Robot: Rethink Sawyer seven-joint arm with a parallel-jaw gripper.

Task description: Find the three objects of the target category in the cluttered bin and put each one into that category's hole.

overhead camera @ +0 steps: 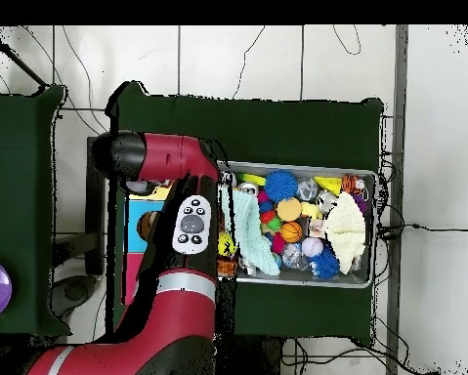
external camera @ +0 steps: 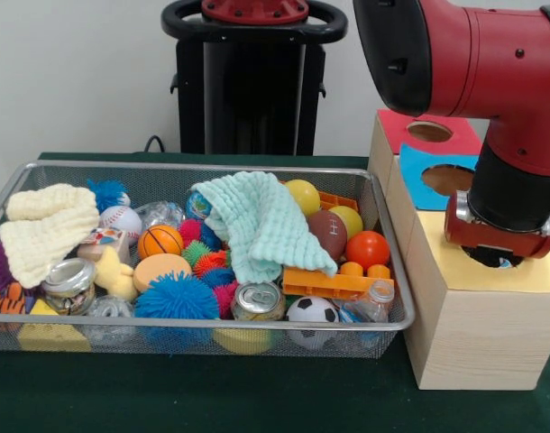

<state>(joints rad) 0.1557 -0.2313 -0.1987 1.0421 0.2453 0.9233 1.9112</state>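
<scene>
The wire mesh bin stands on the green table, full of toys; it also shows in the overhead view. My gripper hangs at the end of the red arm, straight down into the round hole in the yellow top of the nearest wooden box. The arm's end covers most of the hole and hides the gripper's tip. A small blue-and-white scrap shows at the hole's edge under it. A small patterned piece lies in the bin by the baseball; I cannot tell if it is fabric.
A mint waffle cloth drapes over the bin's middle and a cream waffle cloth lies at its left. Balls, cans and an orange plastic piece fill the rest. The blue-topped hole and the red-topped hole lie behind the yellow box.
</scene>
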